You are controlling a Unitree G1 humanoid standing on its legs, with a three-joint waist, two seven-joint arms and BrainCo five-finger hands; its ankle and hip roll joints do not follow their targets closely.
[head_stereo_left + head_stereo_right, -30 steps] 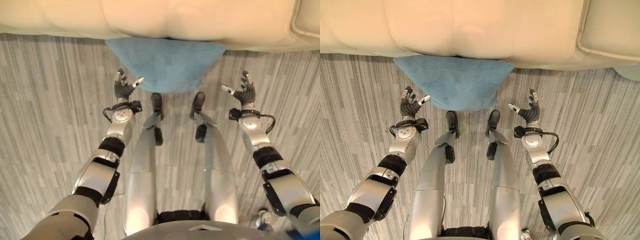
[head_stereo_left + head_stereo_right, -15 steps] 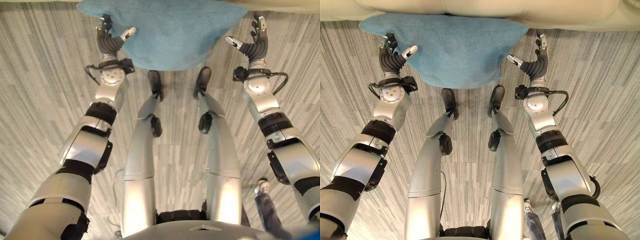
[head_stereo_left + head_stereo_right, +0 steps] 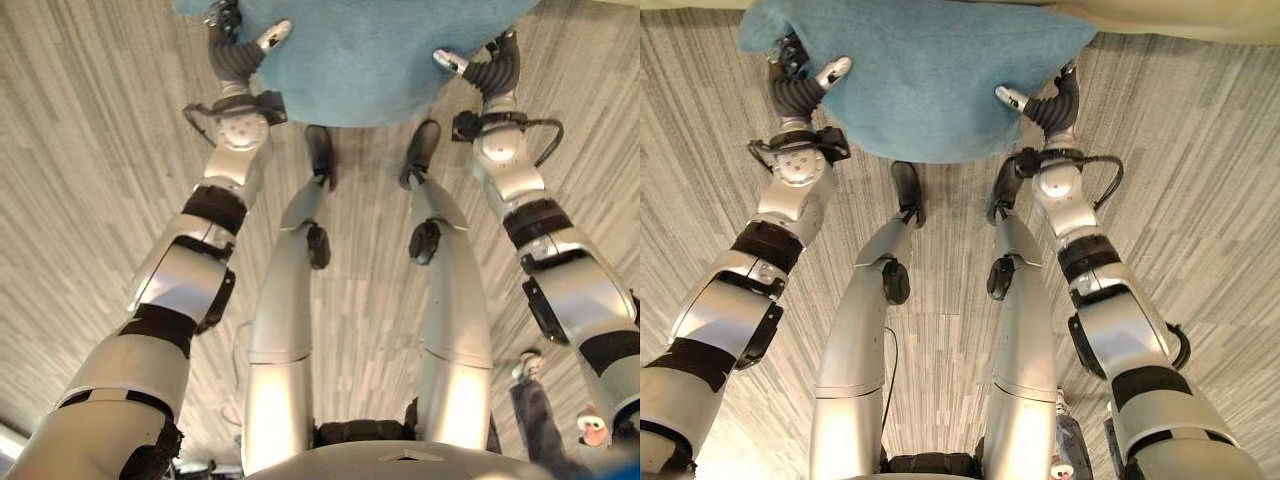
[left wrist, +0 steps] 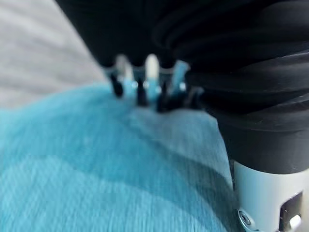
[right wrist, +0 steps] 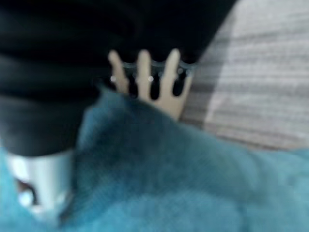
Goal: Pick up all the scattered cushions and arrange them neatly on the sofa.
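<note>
Right eye view: plain, unlabelled blue cushion (image 3: 925, 80).

The far edge of the blue cushion (image 3: 920, 80) is cut off by the top of the right eye view, and more of it is lost in the left eye view. Of the sofa (image 3: 1180, 18), just a pale strip is left along the top edge. The left hand (image 3: 795, 85) is seen at the cushion's left corner, its fingertips tucked behind the fabric; whether they are curled cannot be told. The right hand (image 3: 1050, 100) is partly buried at the right corner. In both wrist views the fingers (image 5: 145, 72) are blurred, so contact with the cushion cannot be judged.
</note>
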